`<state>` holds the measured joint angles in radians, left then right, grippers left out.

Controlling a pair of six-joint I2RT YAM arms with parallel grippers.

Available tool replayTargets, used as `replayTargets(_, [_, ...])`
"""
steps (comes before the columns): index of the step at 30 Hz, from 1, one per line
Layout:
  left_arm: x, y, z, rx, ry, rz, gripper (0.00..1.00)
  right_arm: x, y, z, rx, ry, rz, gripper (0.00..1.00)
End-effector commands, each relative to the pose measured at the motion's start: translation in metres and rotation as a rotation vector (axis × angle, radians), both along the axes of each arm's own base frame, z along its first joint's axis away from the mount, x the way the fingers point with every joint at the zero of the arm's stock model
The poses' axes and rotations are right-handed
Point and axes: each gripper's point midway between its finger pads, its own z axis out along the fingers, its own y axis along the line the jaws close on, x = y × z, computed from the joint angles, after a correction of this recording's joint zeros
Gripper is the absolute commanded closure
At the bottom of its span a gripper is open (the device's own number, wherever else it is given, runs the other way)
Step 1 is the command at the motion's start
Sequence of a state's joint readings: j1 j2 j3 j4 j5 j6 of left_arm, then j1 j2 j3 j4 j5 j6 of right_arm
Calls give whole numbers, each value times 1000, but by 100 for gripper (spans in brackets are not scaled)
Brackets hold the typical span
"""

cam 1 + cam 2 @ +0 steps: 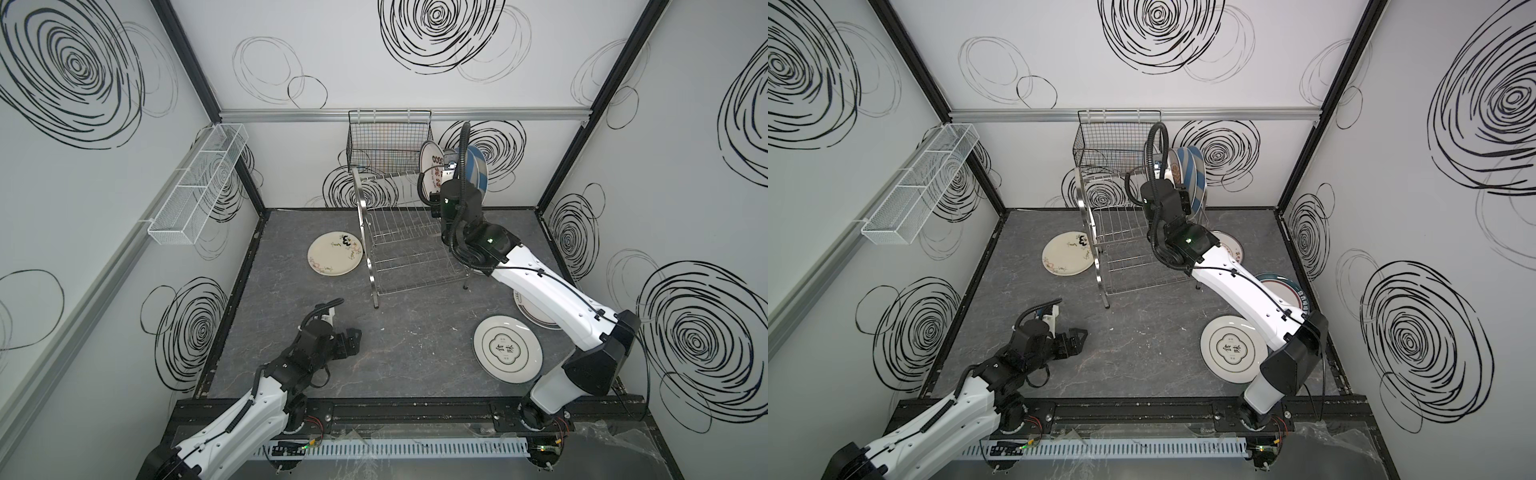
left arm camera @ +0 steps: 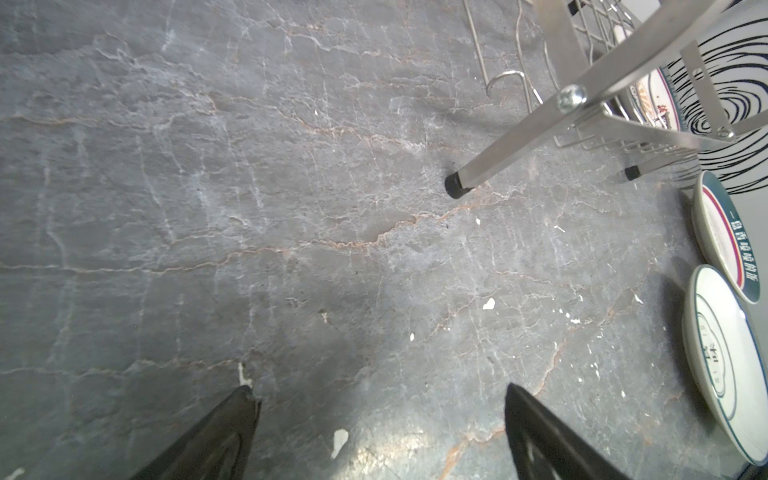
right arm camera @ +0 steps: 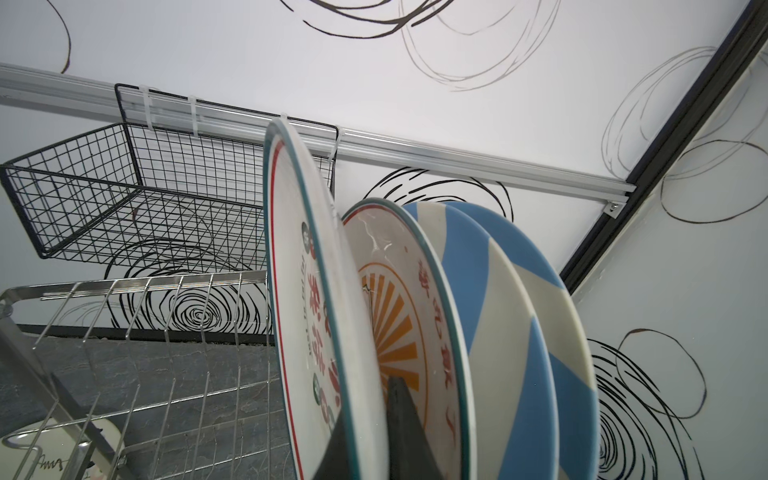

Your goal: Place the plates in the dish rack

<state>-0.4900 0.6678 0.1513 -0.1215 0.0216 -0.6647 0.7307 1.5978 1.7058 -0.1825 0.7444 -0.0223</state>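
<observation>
The steel dish rack (image 1: 399,249) (image 1: 1125,249) stands at the back middle of the table. My right gripper (image 3: 368,411) is shut on the rim of a white plate with red characters (image 3: 307,291) (image 1: 430,160), held upright over the rack's top tier. Beside it stand a sunburst plate (image 3: 390,316) and two blue-striped plates (image 3: 469,270) (image 1: 1190,174). Flat on the table lie a floral plate (image 1: 335,258), a white plate with characters (image 1: 508,348) (image 2: 719,365) and a green-rimmed plate (image 1: 1281,291) (image 2: 723,241). My left gripper (image 1: 351,338) (image 2: 380,395) is open over bare table.
A black wire basket (image 1: 386,141) (image 3: 124,199) hangs on the back wall just behind the rack. A long white mesh tray (image 1: 199,183) is fixed to the left wall. Another plate (image 1: 1231,247) lies partly hidden under my right arm. The rack's front leg (image 2: 457,187) stands ahead of my left gripper.
</observation>
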Motion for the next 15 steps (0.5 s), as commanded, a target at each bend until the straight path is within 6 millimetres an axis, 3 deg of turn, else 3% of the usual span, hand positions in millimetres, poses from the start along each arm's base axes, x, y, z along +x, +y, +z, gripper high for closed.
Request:
replayTargets(1, [4, -2, 5, -7, -34, -7, 4, 1, -1, 7, 48, -27, -3, 100])
replayTargets(15, [4, -2, 5, -8, -32, -10, 4, -3, -5, 2, 55, -7, -12, 100])
